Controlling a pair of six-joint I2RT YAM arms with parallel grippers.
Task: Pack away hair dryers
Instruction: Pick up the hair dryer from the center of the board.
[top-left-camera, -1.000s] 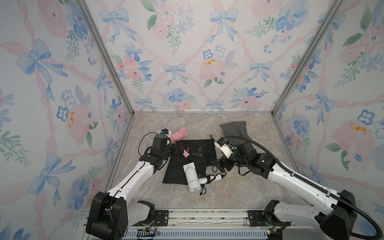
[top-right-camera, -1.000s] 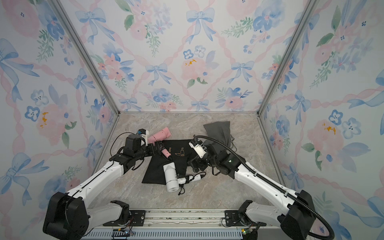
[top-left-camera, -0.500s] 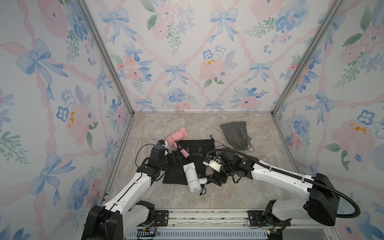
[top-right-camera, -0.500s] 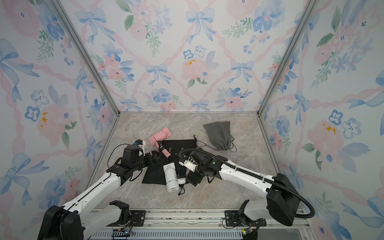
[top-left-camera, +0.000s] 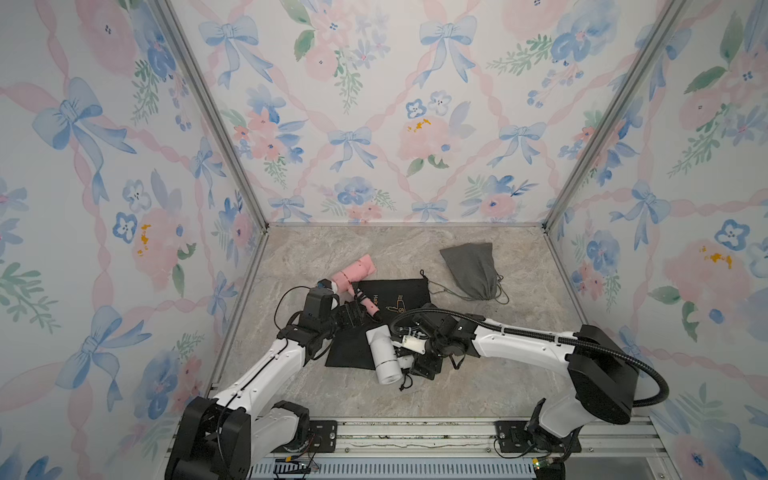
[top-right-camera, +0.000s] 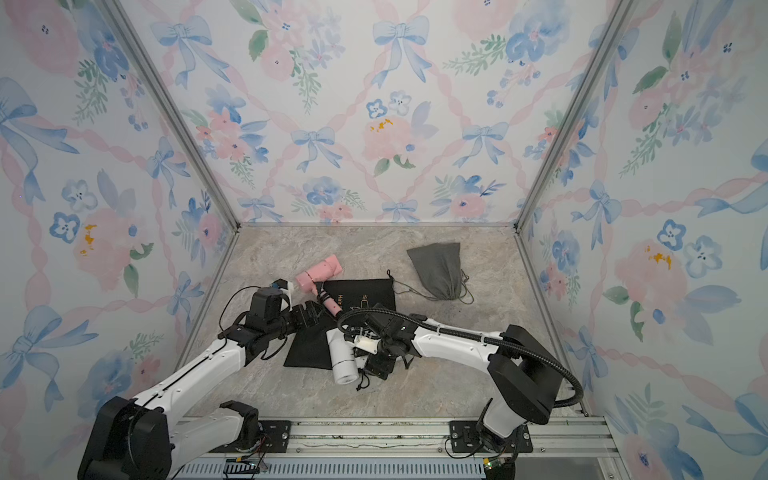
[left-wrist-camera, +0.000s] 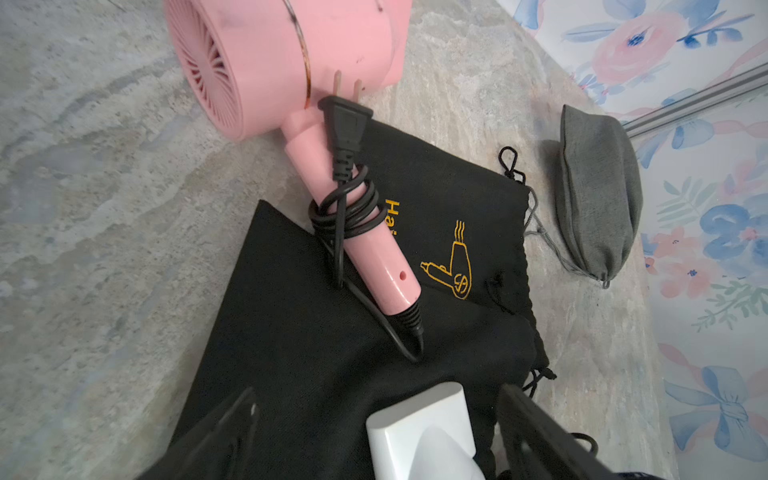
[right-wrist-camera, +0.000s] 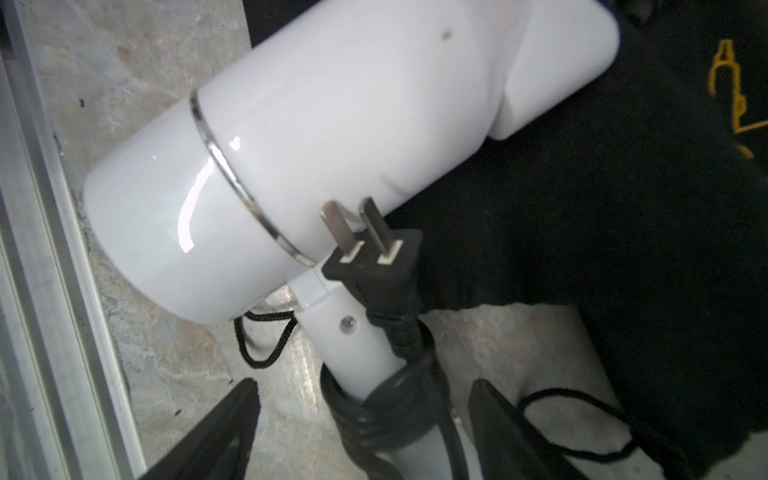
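Right gripper (right-wrist-camera: 363, 399): jaws apart, astride handle of white dryer (top-left-camera: 384, 353), lower centre in both top views. Left gripper (left-wrist-camera: 376, 395): jaws spread wide near its nozzle, over black pouch (top-left-camera: 399, 295).

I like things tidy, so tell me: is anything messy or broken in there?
Nothing looks broken or spilled. The odd bit is that the pink hair dryer and the white hair dryer lie partly on top of the black pouch, not inside it. Their cords are wound neatly round the handles.
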